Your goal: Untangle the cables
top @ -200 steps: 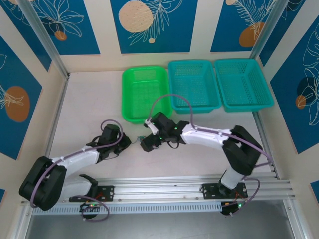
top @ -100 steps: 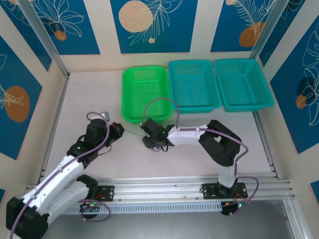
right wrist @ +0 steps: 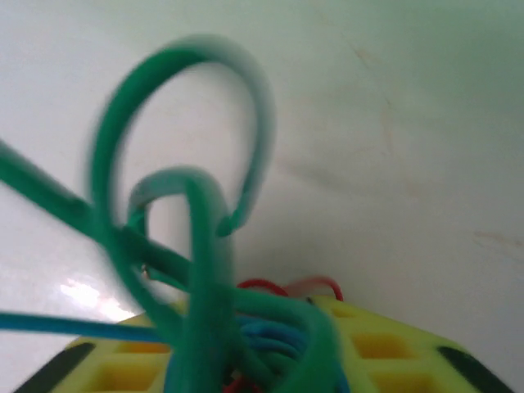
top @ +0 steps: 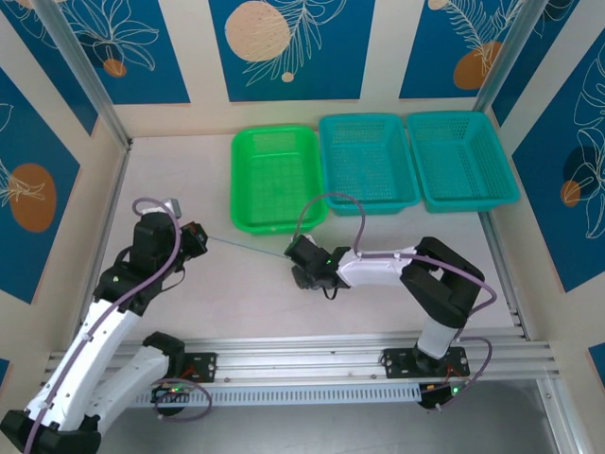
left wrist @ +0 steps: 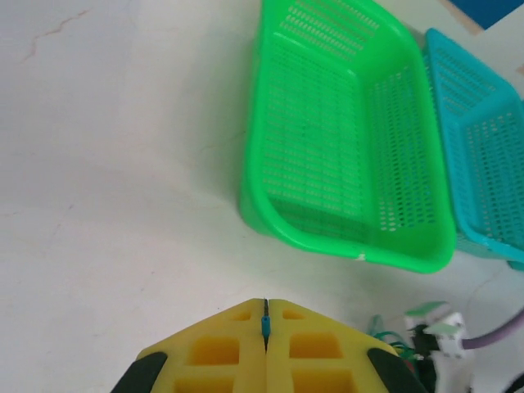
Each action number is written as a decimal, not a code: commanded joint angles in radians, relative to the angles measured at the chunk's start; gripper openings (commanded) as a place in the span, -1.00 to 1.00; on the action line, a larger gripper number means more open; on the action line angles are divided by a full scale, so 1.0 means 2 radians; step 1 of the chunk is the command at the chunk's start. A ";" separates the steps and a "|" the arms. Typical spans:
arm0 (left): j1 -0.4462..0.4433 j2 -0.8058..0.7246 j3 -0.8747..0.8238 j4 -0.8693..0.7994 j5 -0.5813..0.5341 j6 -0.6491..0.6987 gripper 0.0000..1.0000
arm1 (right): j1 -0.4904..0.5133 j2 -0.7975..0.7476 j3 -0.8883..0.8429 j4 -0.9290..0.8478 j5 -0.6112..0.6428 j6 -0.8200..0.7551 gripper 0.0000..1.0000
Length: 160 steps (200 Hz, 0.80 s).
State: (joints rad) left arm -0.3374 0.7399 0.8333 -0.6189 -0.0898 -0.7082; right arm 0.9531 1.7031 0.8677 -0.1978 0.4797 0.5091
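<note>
One blue cable [top: 246,246] taut, left pincer [top: 199,236] to right pincer [top: 293,259]

One green basket [top: 274,180], two teal baskets [top: 367,161] [top: 460,159]

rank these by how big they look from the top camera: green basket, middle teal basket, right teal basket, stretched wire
1. right teal basket, slightly the widest
2. middle teal basket and green basket, too alike to rank
3. stretched wire, a thin line, smallest by far
</note>
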 commanded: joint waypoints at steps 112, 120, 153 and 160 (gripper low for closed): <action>-0.061 -0.003 -0.232 0.314 0.180 0.052 -0.19 | -0.072 -0.220 -0.038 -0.058 -0.158 -0.123 -1.00; -0.066 -0.012 -0.229 0.309 0.181 0.071 -0.09 | -0.077 -0.226 -0.033 -0.068 -0.162 -0.127 -1.00; -0.102 -0.041 -0.207 0.309 0.180 0.159 0.13 | -0.092 -0.243 -0.021 -0.100 -0.164 -0.125 -1.00; -0.117 -0.039 -0.202 0.313 0.183 0.179 0.14 | -0.094 -0.247 -0.021 -0.102 -0.166 -0.122 -1.00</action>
State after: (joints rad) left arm -0.5007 0.6823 0.3721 -0.0460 0.2550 -0.5289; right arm 0.7803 1.2522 0.7887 -0.3454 0.2008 0.2832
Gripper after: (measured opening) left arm 0.561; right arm 0.181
